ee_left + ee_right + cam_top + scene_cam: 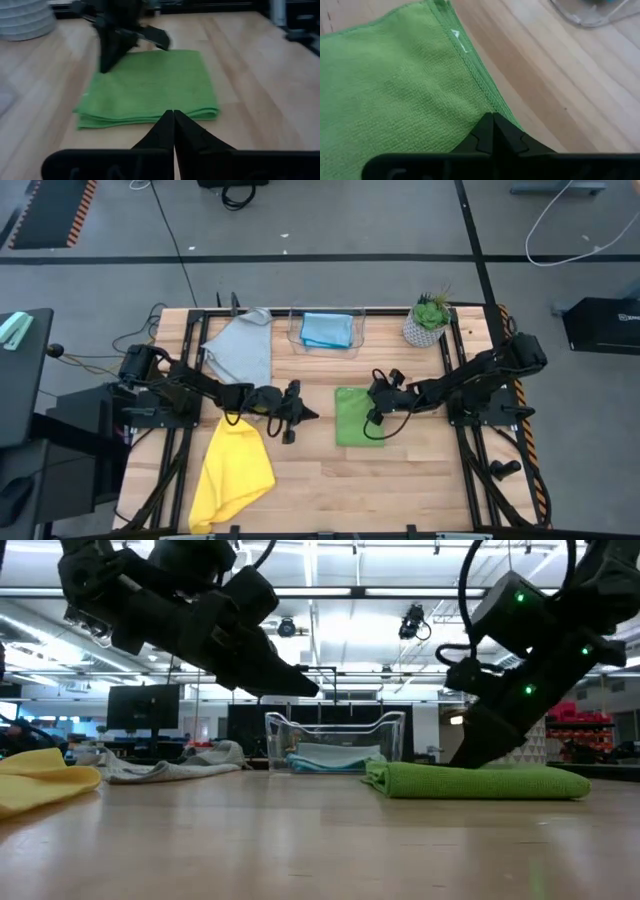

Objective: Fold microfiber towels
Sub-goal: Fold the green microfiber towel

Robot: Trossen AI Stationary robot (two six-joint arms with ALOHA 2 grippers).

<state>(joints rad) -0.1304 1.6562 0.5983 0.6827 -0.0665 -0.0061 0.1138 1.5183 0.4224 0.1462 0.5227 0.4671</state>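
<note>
One green towel (358, 417) lies folded, soft and light; pinch its layered edge. Right claw (376, 418) presses on it, fingers together; left claw (306, 414) pressed together too, nearby.

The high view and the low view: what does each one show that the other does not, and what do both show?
Only the high view shows the green towel as a rectangle and both arm bases. Only the low view shows the room behind the table, with its ceiling lights and a monitor, and the green towel's stacked folded layers. Both show the plant's pot at the table's far edge, the yellow towel, the grey towel, the clear bin holding the blue towel, the shut left gripper raised above the table, and the shut right gripper on the green towel.
</note>
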